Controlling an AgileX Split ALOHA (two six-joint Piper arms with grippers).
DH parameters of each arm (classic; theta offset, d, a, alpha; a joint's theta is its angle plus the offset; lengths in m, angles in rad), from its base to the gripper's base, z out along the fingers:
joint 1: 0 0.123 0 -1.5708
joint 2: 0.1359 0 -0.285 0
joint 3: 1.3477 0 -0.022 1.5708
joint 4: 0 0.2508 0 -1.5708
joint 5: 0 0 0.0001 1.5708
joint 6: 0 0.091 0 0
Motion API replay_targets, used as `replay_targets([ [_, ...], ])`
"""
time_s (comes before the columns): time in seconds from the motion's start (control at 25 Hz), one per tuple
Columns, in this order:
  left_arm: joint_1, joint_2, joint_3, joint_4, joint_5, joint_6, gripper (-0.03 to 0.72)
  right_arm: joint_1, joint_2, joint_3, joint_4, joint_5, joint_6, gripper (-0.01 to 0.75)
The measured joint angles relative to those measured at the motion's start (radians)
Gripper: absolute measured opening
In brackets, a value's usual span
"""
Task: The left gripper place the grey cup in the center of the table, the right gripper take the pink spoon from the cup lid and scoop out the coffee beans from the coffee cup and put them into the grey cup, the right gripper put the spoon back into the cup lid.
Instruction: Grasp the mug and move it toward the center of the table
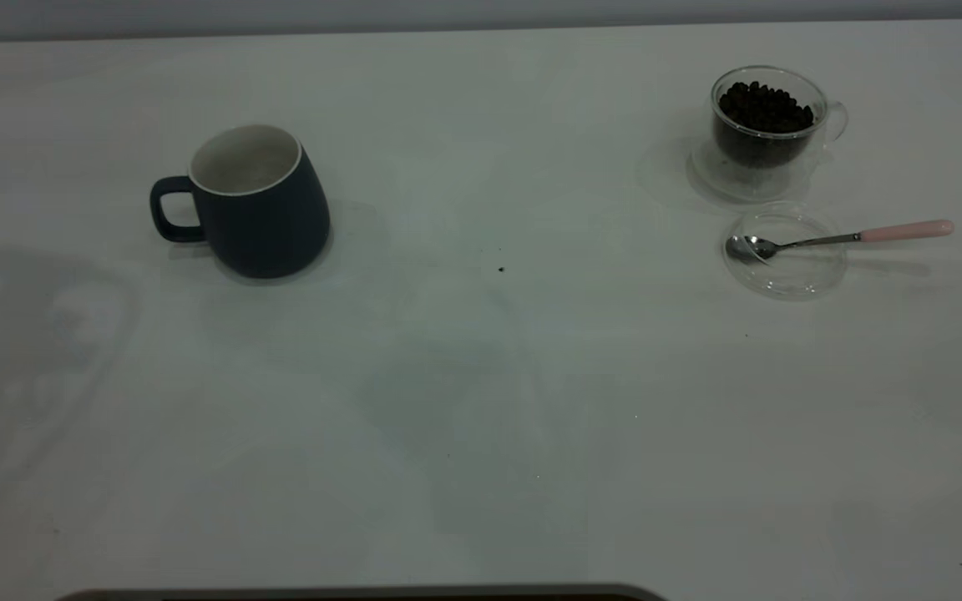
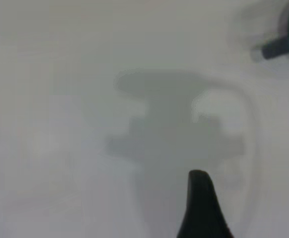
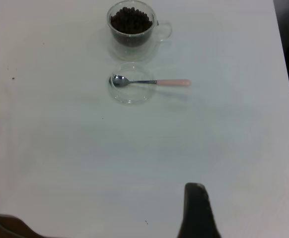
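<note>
The grey cup [image 1: 260,204] stands upright on the left half of the table [image 1: 481,376], its handle towards the left edge. At the far right the coffee cup [image 1: 769,125] holds the coffee beans [image 1: 763,107]. In front of it is the cup lid [image 1: 786,255]. The pink spoon [image 1: 832,238] lies with its bowl in the lid and its handle sticking out to the right. The right wrist view shows the coffee cup [image 3: 132,27], lid [image 3: 130,94] and spoon [image 3: 149,82] well away from my right gripper [image 3: 198,213]. My left gripper [image 2: 201,208] hangs over bare table, the grey cup [image 2: 278,47] blurred at the view's corner.
A clear saucer [image 1: 715,179] lies under the coffee cup. A dark speck [image 1: 501,269] sits near the table's middle. The table's right edge [image 3: 288,99] runs well clear of the spoon's handle. The left arm's shadow [image 1: 38,334] falls on the table's left side.
</note>
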Motion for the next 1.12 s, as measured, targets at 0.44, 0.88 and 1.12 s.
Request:
replay_targets([
  [0.44,-0.062,0.426,-0.3,-0.056,-0.001,0.677,0.567,0.0,0.0,0.0,0.0,0.0,0.0,0.564],
  [0.88,-0.131,0.619,-0.452,-0.106,0.084,1.013,0.567,0.0,0.0,0.0,0.0,0.0,0.0,0.564],
  [1.12,-0.157,0.659,-0.454,-0.195,0.074,1.164,0.567,0.0,0.0,0.0,0.0,0.0,0.0,0.564],
])
